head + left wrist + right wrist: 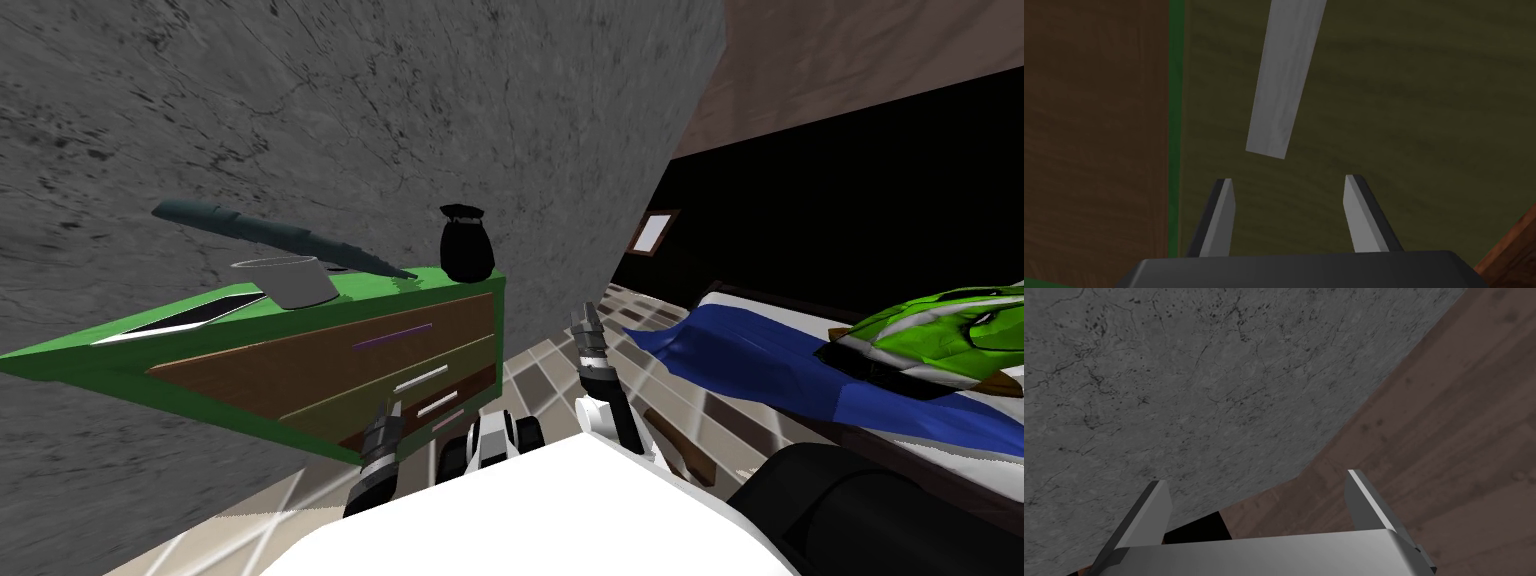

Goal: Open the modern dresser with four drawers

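The dresser (380,288) has a green frame and brown and olive drawer fronts, and stands against the grey wall. My left gripper (385,412) is low in front of it. In the left wrist view, the left gripper (1288,200) points at the olive drawer front (1404,110). Its fingers (1224,220) are apart with nothing between them. The end of that drawer's grey bar handle (1284,80) lies just beyond the fingertips, untouched; the handle (420,378) looks white in the head view. My right gripper (585,322) is raised to the right of the dresser, and the right gripper (1259,493) is open.
On the dresser top stand a grey bucket (290,282), a dark vase (466,243) and a long dark object (280,235). A bed with a blue blanket (760,365) and a green cushion (950,330) lies to the right. The floor between is tiled (545,370).
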`<state>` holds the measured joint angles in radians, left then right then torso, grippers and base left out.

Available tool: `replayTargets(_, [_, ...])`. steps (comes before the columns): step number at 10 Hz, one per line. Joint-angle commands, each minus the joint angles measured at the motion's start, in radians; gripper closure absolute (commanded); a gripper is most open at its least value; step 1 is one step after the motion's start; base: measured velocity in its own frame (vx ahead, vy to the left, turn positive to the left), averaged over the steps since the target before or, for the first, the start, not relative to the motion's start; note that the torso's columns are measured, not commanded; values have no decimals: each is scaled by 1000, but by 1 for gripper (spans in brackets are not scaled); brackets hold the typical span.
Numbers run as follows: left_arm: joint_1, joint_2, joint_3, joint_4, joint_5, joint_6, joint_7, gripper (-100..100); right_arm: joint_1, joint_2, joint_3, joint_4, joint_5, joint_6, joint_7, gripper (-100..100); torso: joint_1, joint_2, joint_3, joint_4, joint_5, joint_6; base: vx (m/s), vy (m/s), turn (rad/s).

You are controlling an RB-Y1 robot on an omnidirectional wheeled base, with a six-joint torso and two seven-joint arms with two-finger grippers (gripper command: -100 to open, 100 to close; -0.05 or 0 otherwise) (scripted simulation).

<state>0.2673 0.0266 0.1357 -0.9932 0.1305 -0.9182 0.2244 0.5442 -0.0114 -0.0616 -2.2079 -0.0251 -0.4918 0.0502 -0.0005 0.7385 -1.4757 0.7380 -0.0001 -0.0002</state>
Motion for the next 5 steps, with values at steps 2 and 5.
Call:
replayTargets(2, [8, 4, -3, -21, -2, 13, 4, 100, 0, 0, 0, 0, 0, 0, 0, 0, -1, 1, 0, 0, 0, 0, -36, -34, 91])
replayTargets(5, [10, 5, -4, -27, -2, 17, 5, 100, 0, 0, 0, 0, 0, 0, 0, 0, 1, 0, 0, 0, 0, 0, -53, -15, -3])
